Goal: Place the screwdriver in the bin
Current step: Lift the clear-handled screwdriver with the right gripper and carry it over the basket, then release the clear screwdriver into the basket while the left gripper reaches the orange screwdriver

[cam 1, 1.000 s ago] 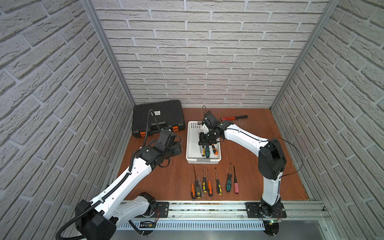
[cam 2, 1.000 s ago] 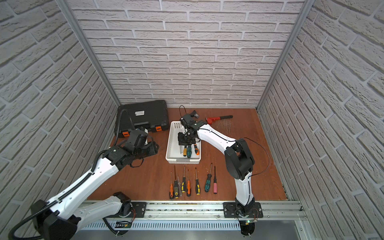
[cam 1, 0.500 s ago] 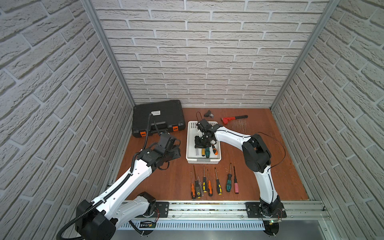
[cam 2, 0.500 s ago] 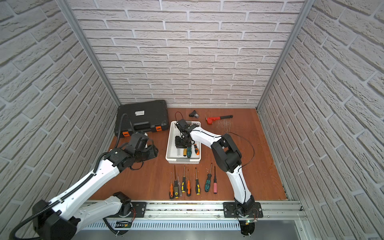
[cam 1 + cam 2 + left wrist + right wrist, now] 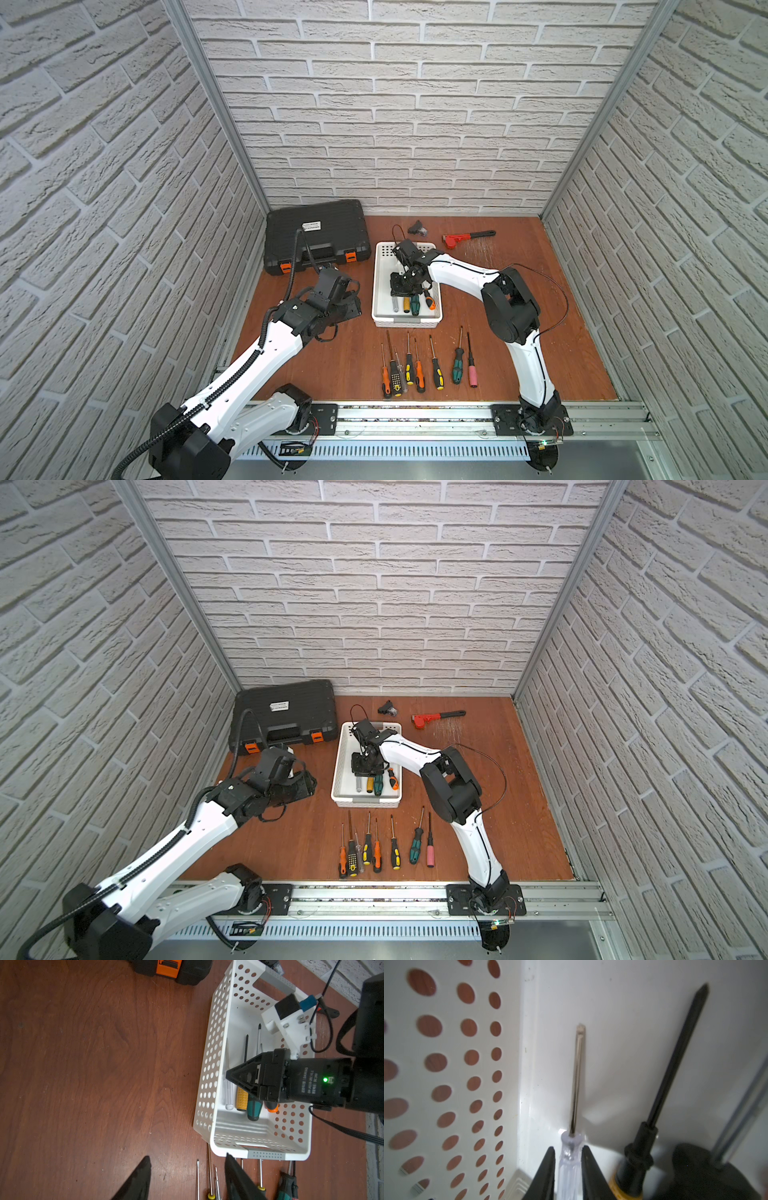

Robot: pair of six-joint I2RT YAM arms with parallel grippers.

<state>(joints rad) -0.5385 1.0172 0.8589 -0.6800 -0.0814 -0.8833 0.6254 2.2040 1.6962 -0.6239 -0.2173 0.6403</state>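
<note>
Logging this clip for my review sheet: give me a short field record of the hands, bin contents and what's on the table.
right hand: low inside the bin, fingers flanking the clear-handled screwdriver; grip unclear
left hand: open, empty, beside the bin
also in bin: three other screwdrivers
table: row of screwdrivers in front of the bin

Clear screwdriver point(image 5: 569, 1142) handle cut off at frame edge; I can't tell if right gripper point(image 5: 568, 1149) jaws touch it.
</note>
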